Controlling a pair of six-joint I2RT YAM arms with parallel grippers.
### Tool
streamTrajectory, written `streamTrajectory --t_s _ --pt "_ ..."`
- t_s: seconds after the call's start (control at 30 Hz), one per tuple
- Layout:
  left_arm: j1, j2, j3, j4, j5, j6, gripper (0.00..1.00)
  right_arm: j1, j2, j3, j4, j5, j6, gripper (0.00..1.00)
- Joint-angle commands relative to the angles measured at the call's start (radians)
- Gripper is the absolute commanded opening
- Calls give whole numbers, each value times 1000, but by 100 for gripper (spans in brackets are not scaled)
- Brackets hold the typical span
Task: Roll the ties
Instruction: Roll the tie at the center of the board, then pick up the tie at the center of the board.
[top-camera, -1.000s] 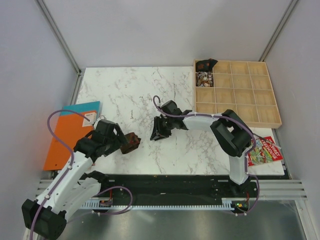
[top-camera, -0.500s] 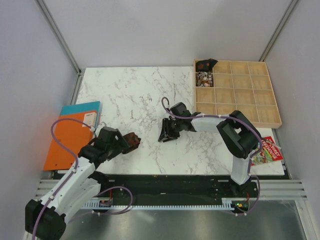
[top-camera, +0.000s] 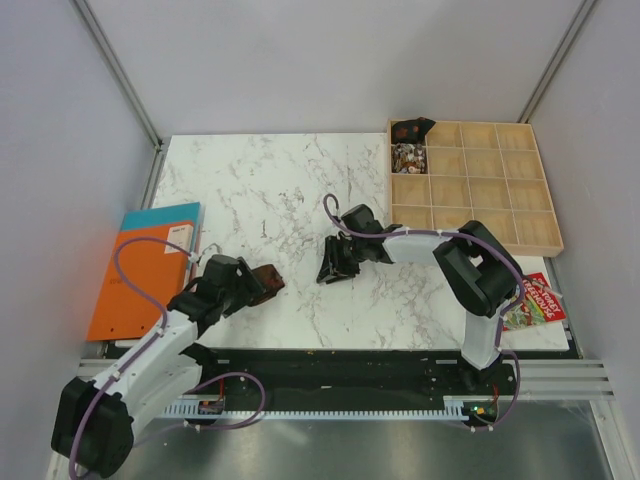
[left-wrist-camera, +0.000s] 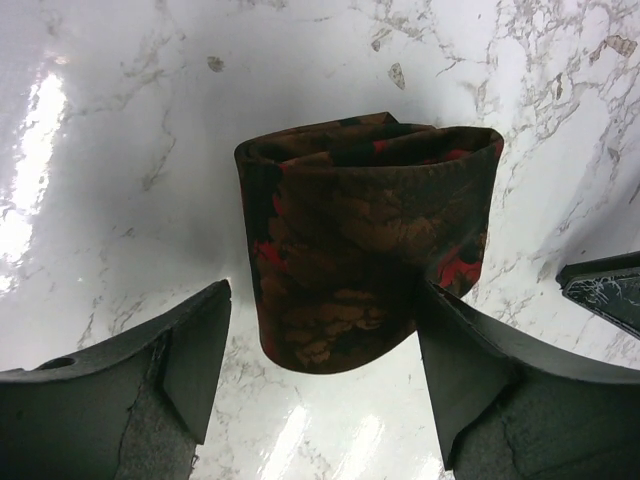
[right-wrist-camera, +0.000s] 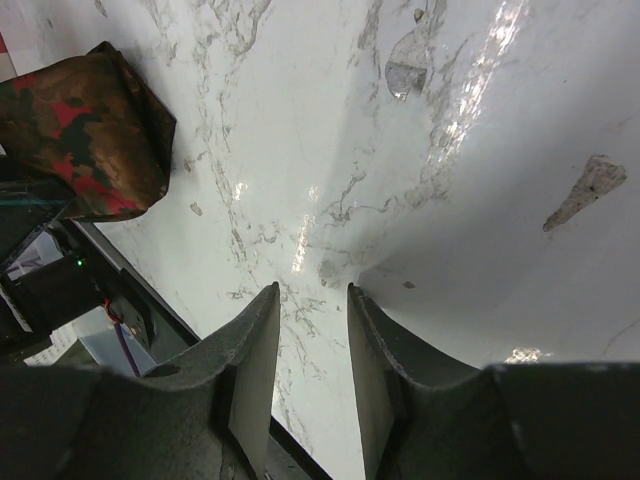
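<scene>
The dark brown tie (left-wrist-camera: 365, 230) with red and tan blotches lies rolled into a fat coil on the marble table (top-camera: 280, 190), near its front left. My left gripper (left-wrist-camera: 322, 300) is open around the near end of the roll. Its right finger (left-wrist-camera: 455, 350) is against the roll and its left finger (left-wrist-camera: 195, 345) stands apart. In the top view the tie (top-camera: 266, 280) sits just past the left gripper (top-camera: 250, 288). My right gripper (top-camera: 330, 268) hovers mid-table, narrowly open and holding nothing. In its own view the right gripper (right-wrist-camera: 310, 290) sees the tie (right-wrist-camera: 85, 135) far off.
A wooden compartment tray (top-camera: 545, 190) stands at the back right, with a dark roll (top-camera: 409, 130) and a light patterned roll (top-camera: 408, 155) in its two top-left cells. An orange folder (top-camera: 125, 285) and a teal book (top-camera: 160, 217) lie left; a colourful packet (top-camera: 530, 300) lies right.
The left arm has come down toward the table, and the rolled tie has stayed on the table. The right gripper moved a little right earlier and has since held still.
</scene>
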Motion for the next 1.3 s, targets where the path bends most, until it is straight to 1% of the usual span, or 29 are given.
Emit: streamTrajectory --t_s 0.0,0.03,0.07,0.3,0.33,0.37,0.4,0.47,0.57,0.63,0.73,0.8,0.83,0.9,0.97,1.0,1.13,1.27 --pt "4 75 -25 116 2 27 78 -15 8 -12 17 -4 -30 41" --pt "4 87 -21 121 12 30 74 -20 10 -13 17 -3 -30 42" --pt "4 96 -18 130 14 26 73 -20 11 -16 20 -4 -33 41" --pt "4 190 -67 208 42 -53 67 -36 17 -29 37 -17 -35 41" --pt "3 204 -65 216 46 -47 61 -37 18 -29 37 -20 -35 41" --pt "1 208 -64 219 46 -46 60 -38 16 -32 41 -23 -36 41" --pt "1 211 -62 231 45 -44 53 -38 16 -33 43 -23 -38 41" --pt "3 224 -61 245 42 -35 46 -40 14 -39 55 -33 -45 41" --pt "3 253 -58 283 52 -20 31 -44 7 -61 87 -41 -48 41" --pt "1 270 -50 306 64 -13 25 -49 1 -75 106 -53 -48 41" --pt "3 296 -39 322 72 0 20 -53 -10 -101 143 -67 -50 41" --pt "3 297 -38 337 89 11 14 -56 -16 -116 172 -73 -48 41" --pt "1 294 -35 337 103 14 14 -58 -27 -125 187 -73 -45 41" --pt "1 281 -21 319 107 19 13 -63 -44 -179 279 -73 -22 41" --pt "1 247 -9 284 104 22 13 -63 -76 -248 387 -67 1 38" --pt "1 233 10 270 104 23 12 -64 -90 -268 415 -57 16 38" --pt "1 172 69 199 103 34 11 -64 -185 -339 468 11 19 37" --pt "3 156 126 159 107 39 11 -66 -254 -391 486 68 28 38"
